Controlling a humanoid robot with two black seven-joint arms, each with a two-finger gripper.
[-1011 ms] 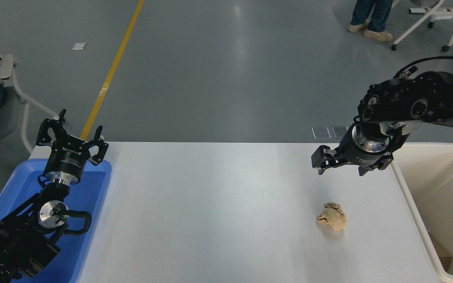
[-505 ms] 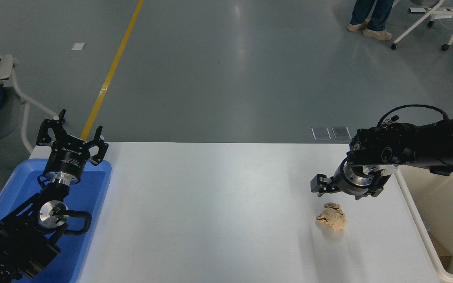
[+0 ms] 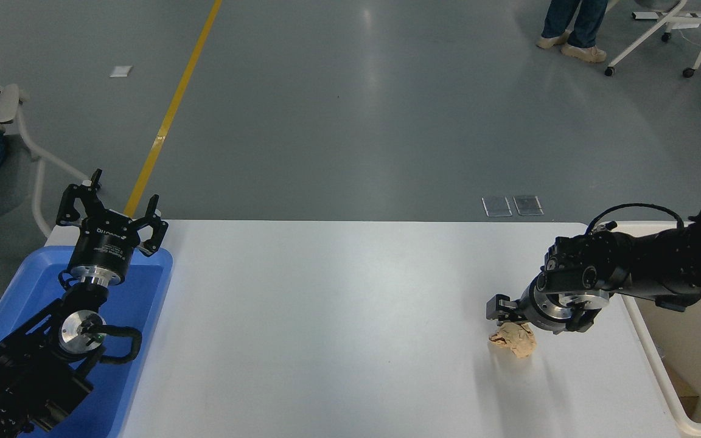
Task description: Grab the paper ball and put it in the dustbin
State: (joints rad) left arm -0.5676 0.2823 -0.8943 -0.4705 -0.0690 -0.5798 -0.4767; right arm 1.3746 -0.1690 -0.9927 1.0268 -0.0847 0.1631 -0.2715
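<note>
Lighting: bright, even, overhead. Pale glare streaks the glossy grey floor (image 3: 375, 79) and white rectangular desk (image 3: 338, 328). Focus sharp; shadows faint, soft.

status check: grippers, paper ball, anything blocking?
Right gripper low over paper ball, grip unclear. Left gripper parked open over blue tray. Ball on table, dustbin path unobstructed.

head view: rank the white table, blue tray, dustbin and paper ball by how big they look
1. white table, clearly largest.
2-3. blue tray and dustbin: unsure, since both are cut off by the picture edge and partly covered by arms.
4. paper ball, clearly smallest.
</note>
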